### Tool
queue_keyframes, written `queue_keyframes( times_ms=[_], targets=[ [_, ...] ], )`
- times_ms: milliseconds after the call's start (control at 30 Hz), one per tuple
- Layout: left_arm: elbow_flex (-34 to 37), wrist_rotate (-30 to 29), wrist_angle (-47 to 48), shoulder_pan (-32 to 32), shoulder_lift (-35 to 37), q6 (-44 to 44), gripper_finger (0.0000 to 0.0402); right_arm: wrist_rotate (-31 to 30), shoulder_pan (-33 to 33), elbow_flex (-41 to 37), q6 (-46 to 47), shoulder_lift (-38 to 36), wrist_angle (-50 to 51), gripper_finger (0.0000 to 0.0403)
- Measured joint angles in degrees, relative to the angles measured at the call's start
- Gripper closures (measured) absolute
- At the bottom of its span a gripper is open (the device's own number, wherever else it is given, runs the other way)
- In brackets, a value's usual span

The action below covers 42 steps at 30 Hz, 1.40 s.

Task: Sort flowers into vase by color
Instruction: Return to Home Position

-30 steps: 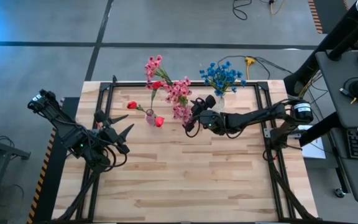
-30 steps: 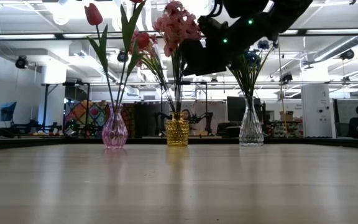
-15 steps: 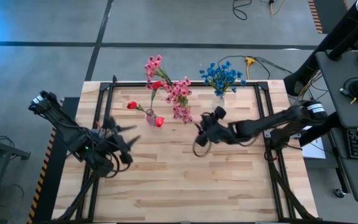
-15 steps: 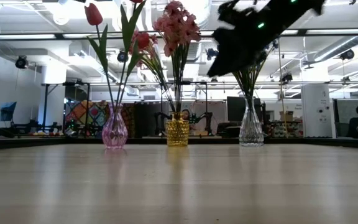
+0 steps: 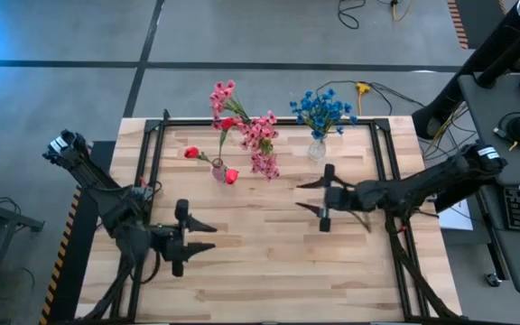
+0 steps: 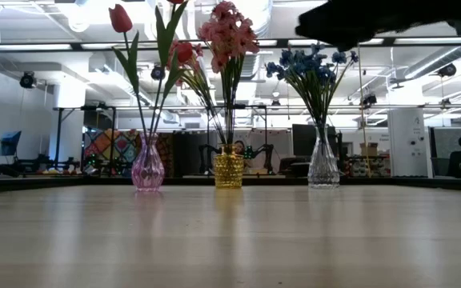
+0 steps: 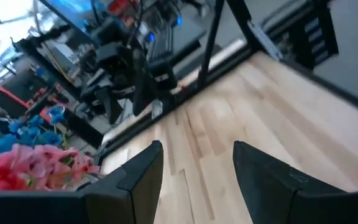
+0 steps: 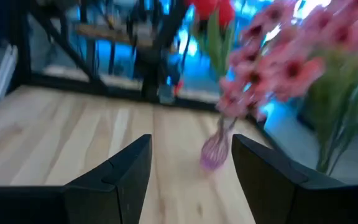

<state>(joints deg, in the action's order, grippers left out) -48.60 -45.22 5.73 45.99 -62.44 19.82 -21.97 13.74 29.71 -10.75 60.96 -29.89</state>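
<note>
My left pincer (image 5: 208,236) hovers over the left part of the table (image 5: 269,271). Its fingers are spread wide and it holds nothing. Along the far edge stand three vases in a row: the violet vase (image 6: 148,166) with the red flowers (image 6: 121,18), the yellow vase (image 6: 229,170) with the pink flowers (image 6: 226,32), and the clear vase (image 6: 323,166) with the blue flowers (image 6: 310,68). My right pincer (image 5: 303,196) hangs near the clear vase, toward the table's middle, also spread and empty.
</note>
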Motion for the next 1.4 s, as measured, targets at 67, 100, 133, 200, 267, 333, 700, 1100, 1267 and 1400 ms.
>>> queue_keyframes(
  times_ms=[67, 100, 133, 200, 267, 333, 700, 1100, 1267, 1400],
  targets=[
    [4.0, 0.2, -4.2, -0.1, 2.8, 0.6, 0.0224, 1.0, -0.2, -3.6, -2.3, -2.4, -5.6, 0.0188],
    [6.1, 0.2, -5.9, -0.2, 4.6, 0.7, 0.0224, 1.2, -0.2, -5.1, -2.9, -3.6, -7.7, 0.0188],
    [8.1, 0.2, -7.9, -0.3, 6.4, 0.7, 0.0224, 1.4, -0.3, -6.5, -3.3, -4.8, -9.2, 0.0188],
    [11.8, 0.2, -12.5, -0.7, 10.3, 1.7, 0.0224, 1.6, -0.3, -8.4, -3.8, -7.4, -10.8, 0.0188],
    [15.3, 0.2, -16.1, -1.0, 14.4, 3.4, 0.0224, 2.6, -0.4, -10.1, -3.8, -10.0, -11.4, 0.0188],
    [18.3, 0.2, -18.4, -1.5, 18.6, 4.5, 0.0225, 3.0, -0.4, -11.5, -3.7, -12.4, -11.5, 0.0188],
    [28.1, 1.0, -20.2, -6.4, 35.0, 5.8, 0.0279, 6.9, -0.4, -16.4, -7.2, -26.0, -11.6, 0.0188],
    [35.9, 2.7, -19.6, -9.3, 52.2, 8.1, 0.0347, 7.4, -0.4, -22.6, -9.8, -38.0, -11.5, 0.0188],
    [37.9, 2.7, -17.3, -9.5, 58.6, 8.2, 0.0370, 7.4, -0.4, -25.0, -9.9, -42.3, -11.1, 0.0188],
    [39.1, 2.0, -14.8, -9.5, 62.5, 8.2, 0.0388, 6.9, -0.5, -27.1, -10.8, -46.5, -11.1, 0.0188]
  ],
)
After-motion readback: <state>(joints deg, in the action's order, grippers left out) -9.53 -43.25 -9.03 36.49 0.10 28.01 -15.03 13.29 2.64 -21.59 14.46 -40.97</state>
